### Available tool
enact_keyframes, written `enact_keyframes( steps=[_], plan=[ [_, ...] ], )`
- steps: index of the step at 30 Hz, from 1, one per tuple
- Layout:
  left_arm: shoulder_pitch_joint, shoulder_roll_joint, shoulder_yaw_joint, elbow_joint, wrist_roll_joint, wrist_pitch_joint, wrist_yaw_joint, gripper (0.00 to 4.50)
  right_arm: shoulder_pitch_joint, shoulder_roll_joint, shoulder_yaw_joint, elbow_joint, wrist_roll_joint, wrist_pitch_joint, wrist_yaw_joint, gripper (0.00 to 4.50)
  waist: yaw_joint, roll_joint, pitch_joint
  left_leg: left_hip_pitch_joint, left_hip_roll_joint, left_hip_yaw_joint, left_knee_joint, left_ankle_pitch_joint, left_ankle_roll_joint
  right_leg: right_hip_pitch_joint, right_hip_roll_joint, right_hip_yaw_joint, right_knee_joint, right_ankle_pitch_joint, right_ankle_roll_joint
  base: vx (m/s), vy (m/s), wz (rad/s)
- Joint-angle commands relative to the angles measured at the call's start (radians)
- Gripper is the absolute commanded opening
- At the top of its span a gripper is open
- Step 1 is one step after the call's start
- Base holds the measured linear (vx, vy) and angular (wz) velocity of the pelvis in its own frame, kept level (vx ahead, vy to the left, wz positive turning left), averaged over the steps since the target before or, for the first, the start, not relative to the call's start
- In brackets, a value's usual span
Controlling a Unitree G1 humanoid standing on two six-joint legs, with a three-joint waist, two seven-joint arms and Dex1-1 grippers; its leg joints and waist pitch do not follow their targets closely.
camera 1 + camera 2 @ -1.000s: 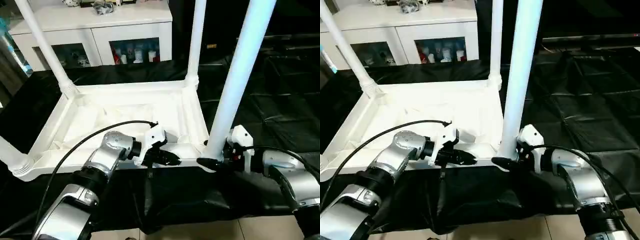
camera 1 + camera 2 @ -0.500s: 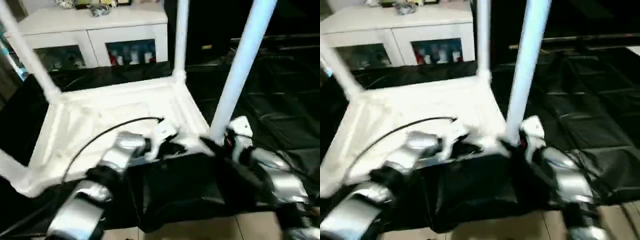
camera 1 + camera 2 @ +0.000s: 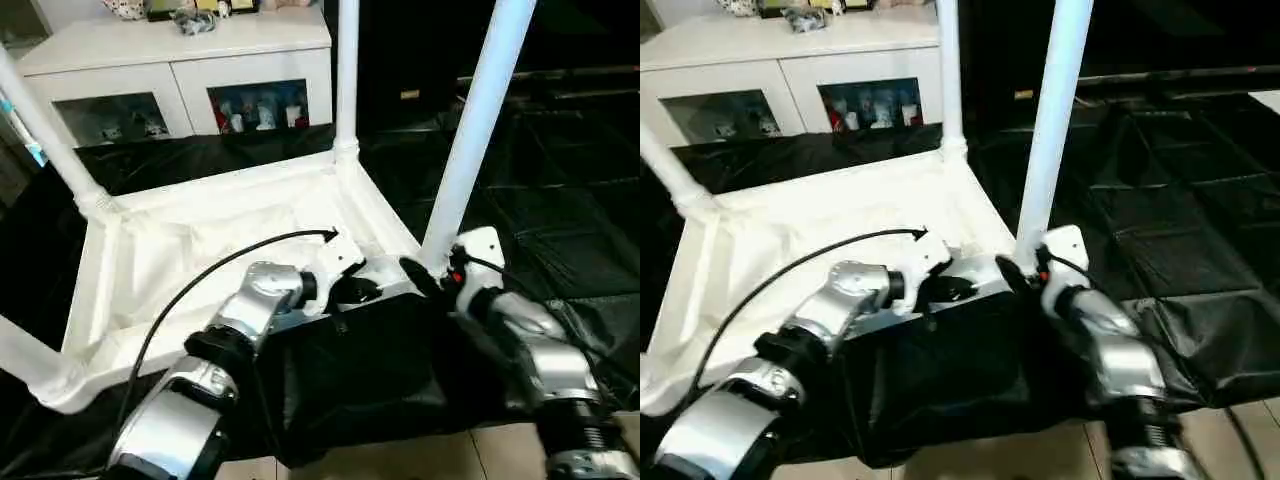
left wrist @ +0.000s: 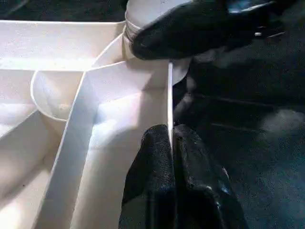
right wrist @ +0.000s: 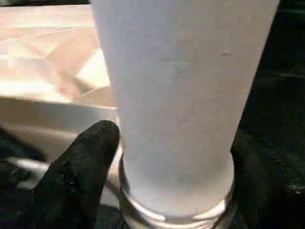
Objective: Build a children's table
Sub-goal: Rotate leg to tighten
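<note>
The children's table (image 3: pixel 200 255) lies upside down on the black cloth, ribbed underside up, with its white legs pointing upward. My left gripper (image 3: pixel 365 293) is shut on the thin near rim (image 4: pixel 169 95) close to the near right corner socket; the rim runs between its fingers (image 4: pixel 147 157). My right gripper (image 3: pixel 425 275) is shut on the base of the near right leg (image 3: pixel 478 120), one black finger (image 5: pixel 78 167) on each side of the tube (image 5: pixel 176 95) just above the socket. The far right leg (image 3: pixel 347 70), the far left leg (image 3: pixel 45 135) and the near left leg (image 3: pixel 20 355) stand in their sockets.
The big black-draped table (image 3: pixel 560 200) extends to the right and behind. A white glass-door cabinet (image 3: pixel 180 60) stands at the back. The cloth hangs over the front edge to the tiled floor (image 3: pixel 400 465). A black cable (image 3: pixel 200 265) arcs over my left forearm.
The children's table has turned: its near right corner has swung away from me with both grippers still holding it. The camera has shifted too.
</note>
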Motion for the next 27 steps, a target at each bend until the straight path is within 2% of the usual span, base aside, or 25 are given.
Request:
enact_keyframes(
  steps=[1, 3, 4, 6, 8, 12, 15, 16, 22, 24, 25, 27],
  plan=[
    [0.007, -0.012, -0.022, -0.073, -0.060, -0.039, -0.104, 0.00, 0.018, -0.015, 0.114, -0.055, 0.048, 0.023, 0.175, 3.90, 0.008, -0.033, -0.062, 0.017, 0.053, -0.031, -0.073, -0.289, 0.113, 0.043, -0.045, 0.027, -0.081, -0.355, -0.198, 0.000, 0.000, 0.00],
    [0.016, 0.010, -0.029, -0.087, -0.063, -0.037, -0.148, 0.00, 0.025, -0.059, 0.113, -0.071, 0.054, 0.027, 0.228, 3.90, 0.011, -0.028, -0.061, 0.018, 0.055, -0.031, -0.075, -0.287, 0.114, 0.040, -0.044, 0.027, -0.081, -0.361, -0.202, 0.000, 0.000, 0.00],
    [0.024, 0.033, -0.032, -0.101, -0.065, -0.033, -0.194, 0.00, 0.031, -0.101, 0.110, -0.087, 0.061, 0.037, 0.283, 3.90, 0.014, -0.030, -0.061, 0.020, 0.056, -0.030, -0.074, -0.290, 0.111, 0.041, -0.041, 0.026, -0.079, -0.356, -0.206, 0.000, 0.000, 0.00],
    [0.030, 0.051, -0.035, -0.112, -0.067, -0.030, -0.230, 0.00, 0.035, -0.129, 0.108, -0.096, 0.062, 0.035, 0.322, 3.90, 0.020, -0.030, -0.061, 0.020, 0.059, -0.028, -0.075, -0.284, 0.111, 0.040, -0.042, 0.028, -0.077, -0.344, -0.211, 0.000, 0.000, 0.00],
    [0.039, 0.079, -0.040, -0.126, -0.070, -0.019, -0.279, 0.00, 0.038, -0.164, 0.102, -0.102, 0.061, 0.026, 0.371, 3.72, 0.029, -0.029, -0.063, 0.023, 0.060, -0.026, -0.074, -0.273, 0.109, 0.037, -0.041, 0.029, -0.074, -0.321, -0.221, 0.000, 0.000, 0.00],
    [0.047, 0.106, -0.037, -0.145, -0.078, -0.007, -0.308, 0.00, 0.039, -0.197, 0.097, -0.114, 0.091, 0.042, 0.409, 3.34, 0.032, -0.026, -0.063, 0.023, 0.061, -0.026, -0.074, -0.268, 0.108, 0.039, -0.041, 0.030, -0.070, -0.297, -0.231, 0.000, 0.000, 0.00],
    [0.049, 0.112, -0.037, -0.152, -0.081, -0.001, -0.315, 0.00, 0.041, -0.202, 0.103, -0.117, 0.096, 0.047, 0.421, 3.16, 0.036, -0.029, -0.064, 0.022, 0.060, -0.025, -0.073, -0.252, 0.109, 0.040, -0.043, 0.030, -0.067, -0.280, -0.236, 0.000, 0.000, 0.00],
    [0.051, 0.113, -0.036, -0.156, -0.080, 0.002, -0.319, 0.00, 0.044, -0.202, 0.105, -0.120, 0.096, 0.048, 0.427, 2.93, 0.037, -0.028, -0.065, 0.022, 0.059, -0.025, -0.072, -0.244, 0.110, 0.040, -0.043, 0.030, -0.066, -0.274, -0.238, 0.000, 0.000, 0.00],
    [0.053, 0.110, -0.031, -0.163, -0.083, 0.006, -0.312, 0.00, 0.060, -0.181, 0.112, -0.140, 0.106, 0.058, 0.428, 2.74, 0.046, -0.027, -0.066, 0.023, 0.060, -0.024, -0.071, -0.232, 0.112, 0.039, -0.041, 0.030, -0.065, -0.265, -0.238, 0.000, 0.000, 0.00],
    [0.039, 0.086, -0.020, -0.139, -0.072, 0.006, -0.238, 0.00, 0.063, -0.133, 0.098, -0.123, 0.088, 0.031, 0.340, 2.73, 0.047, -0.026, -0.064, 0.025, 0.060, -0.024, -0.072, -0.245, 0.107, 0.036, -0.042, 0.030, -0.067, -0.282, -0.235, 0.000, 0.000, 0.00],
    [0.036, 0.081, -0.018, -0.134, -0.068, 0.008, -0.221, 0.00, 0.062, -0.125, 0.096, -0.118, 0.081, 0.021, 0.322, 2.72, 0.043, -0.027, -0.063, 0.025, 0.059, -0.025, -0.074, -0.259, 0.094, 0.034, -0.042, 0.030, -0.070, -0.303, -0.230, 0.000, 0.000, 0.00],
    [0.003, 0.042, 0.003, -0.078, -0.046, -0.005, -0.091, 0.00, 0.029, -0.041, 0.054, -0.046, 0.041, 0.009, 0.127, 2.72, 0.037, -0.027, -0.061, 0.026, 0.056, -0.025, -0.074, -0.280, 0.074, 0.031, -0.041, 0.030, -0.075, -0.341, -0.216, 0.000, 0.000, 0.00]
  ],
)
